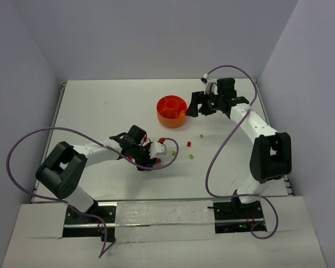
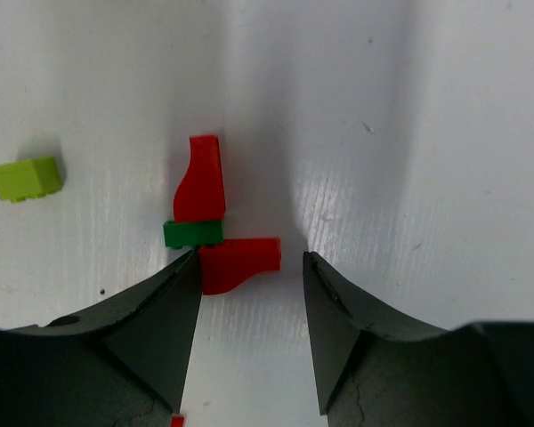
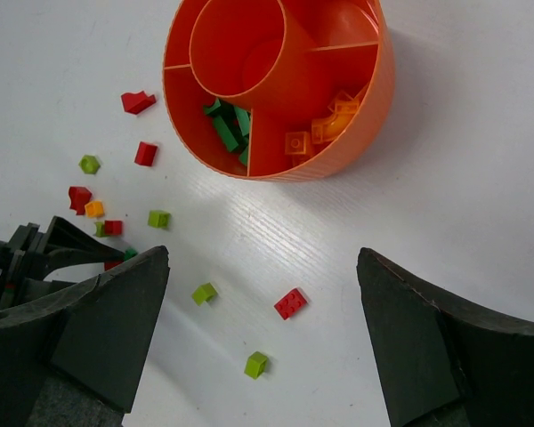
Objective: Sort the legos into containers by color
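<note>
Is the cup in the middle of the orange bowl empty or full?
Empty. The right wrist view looks down into the middle cup of the orange bowl and shows only bare orange plastic.

White tabletop (image 1: 117,106) with faint scuff marks, pale grey walls (image 1: 156,33) on three sides, shiny strip (image 1: 162,215) along near edge

orange bowl (image 3: 338,160); dark green bricks (image 3: 227,129); orange bricks (image 3: 298,142); red brick (image 3: 290,303); lime brick (image 3: 256,364); white table (image 3: 481,178).

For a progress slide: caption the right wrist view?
Open right gripper facing the orange bowl: dark green bricks and orange bricks in separate compartments, red bricks and lime bricks loose outside.
</note>
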`<action>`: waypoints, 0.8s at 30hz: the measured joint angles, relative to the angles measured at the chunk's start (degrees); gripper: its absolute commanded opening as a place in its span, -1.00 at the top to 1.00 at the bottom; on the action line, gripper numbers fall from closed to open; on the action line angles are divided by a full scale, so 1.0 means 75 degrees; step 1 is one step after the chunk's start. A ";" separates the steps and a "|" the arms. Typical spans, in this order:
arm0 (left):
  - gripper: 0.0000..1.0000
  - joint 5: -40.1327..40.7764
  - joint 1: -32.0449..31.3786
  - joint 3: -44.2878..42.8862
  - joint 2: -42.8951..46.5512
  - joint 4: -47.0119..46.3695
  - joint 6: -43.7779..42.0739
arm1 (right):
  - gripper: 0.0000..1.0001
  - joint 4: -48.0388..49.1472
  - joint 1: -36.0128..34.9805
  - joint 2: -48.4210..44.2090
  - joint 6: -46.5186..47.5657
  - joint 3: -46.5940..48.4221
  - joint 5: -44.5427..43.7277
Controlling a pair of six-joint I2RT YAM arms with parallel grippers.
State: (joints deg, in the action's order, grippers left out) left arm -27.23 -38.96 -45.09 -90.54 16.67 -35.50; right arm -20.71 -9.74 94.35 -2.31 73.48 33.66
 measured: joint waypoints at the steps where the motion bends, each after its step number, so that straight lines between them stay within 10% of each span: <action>1: -0.08 0.0028 -0.0010 -0.0004 -0.0045 -0.0067 0.0047 | -0.86 0.0000 0.0000 0.0000 0.0000 0.0001 0.0001; 24: 0.85 0.0419 -0.0049 0.0217 0.0847 -0.0237 -0.0068 | -0.70 0.0328 -0.0394 0.0001 -0.0353 -0.0790 0.0987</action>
State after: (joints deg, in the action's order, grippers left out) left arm -24.09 -39.33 -43.46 -84.18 14.90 -36.02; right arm -18.25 -12.69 94.35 -4.95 67.56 41.06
